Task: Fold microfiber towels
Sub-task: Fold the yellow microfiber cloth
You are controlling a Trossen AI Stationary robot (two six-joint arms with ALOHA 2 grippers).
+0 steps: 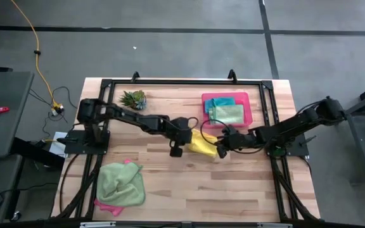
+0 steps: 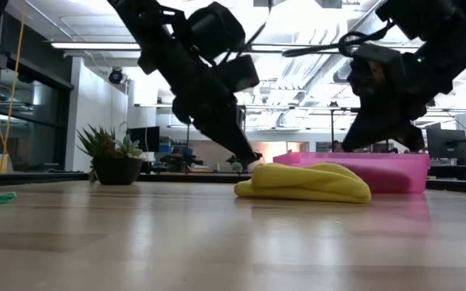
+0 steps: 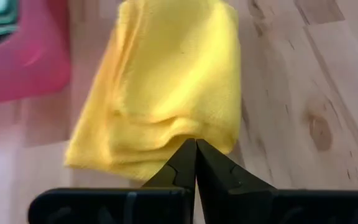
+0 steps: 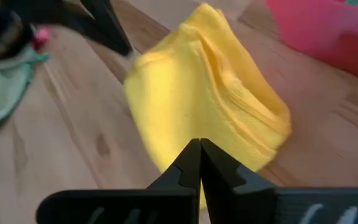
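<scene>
A folded yellow towel [image 1: 203,144] [image 2: 306,183] lies flat on the wooden table near its middle, in several layers. My left gripper [image 3: 196,142] [image 2: 253,160] is shut, slanting down at the towel's left end [image 3: 160,143]. My right gripper [image 4: 199,142] [image 1: 219,148] is shut and hangs above the towel's right end, clear of it in the low view. A teal towel [image 1: 220,101] and a light green towel [image 1: 229,114] lie folded in the pink tray [image 1: 249,113]. Another light green towel [image 1: 120,183] lies crumpled on a pink one [image 1: 108,205] at the near left. My left gripper's shut fingertips stand right at the yellow towel's upper left edge [image 2: 262,167], coming from the table's left and slanting down. Whether they touch the cloth, I cannot tell. The towel rests flat on the table.
A small potted plant [image 1: 134,99] stands at the far left of the table. The pink tray sits at the far right, just behind the yellow towel. Bare wood [image 1: 220,190] stretches along the near side, right of the crumpled pile.
</scene>
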